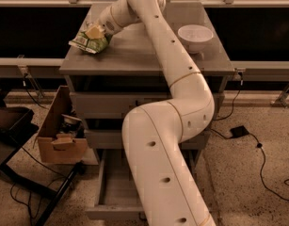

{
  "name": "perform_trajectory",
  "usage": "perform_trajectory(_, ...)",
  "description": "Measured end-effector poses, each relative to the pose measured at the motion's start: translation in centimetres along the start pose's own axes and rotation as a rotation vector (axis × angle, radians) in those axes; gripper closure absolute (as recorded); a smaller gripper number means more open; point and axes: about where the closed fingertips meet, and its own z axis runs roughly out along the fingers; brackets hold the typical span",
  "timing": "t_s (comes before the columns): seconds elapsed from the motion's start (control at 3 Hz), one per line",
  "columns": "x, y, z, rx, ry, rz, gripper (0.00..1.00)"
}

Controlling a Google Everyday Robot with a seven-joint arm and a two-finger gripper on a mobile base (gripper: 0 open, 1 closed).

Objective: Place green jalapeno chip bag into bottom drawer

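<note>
Bottom drawer (113, 192): pulled open, nearest (arm (181, 102) hides its right side).
Cardboard box (59, 140): on the floor, left of the drawers.
Cabinet top (134, 55): bowl (195, 34) at right.
Green jalapeno chip bag (90, 44): far-left corner, near the edge.
Gripper (94, 32): on the bag; hold cannot be told.
Step, judged: grasping. Next: lift clear of the front edge, then descend to the drawer.

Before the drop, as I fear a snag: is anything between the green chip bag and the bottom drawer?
Nothing visible apart from the robot's own arm, which crosses over the right of the open bottom drawer. The hand is at the green jalapeno chip bag on the cabinet top.
</note>
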Motion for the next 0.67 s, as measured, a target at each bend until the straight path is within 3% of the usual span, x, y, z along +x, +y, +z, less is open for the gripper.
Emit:
perform_trajectory(0.33, -1.1, -0.2, -2.3, 0.014, -0.011, -0.008, 1.0)
perform_trajectory(0.67, -4.1, -0.5, -9.4, 0.049, -0.073, -0.022, 1.0)
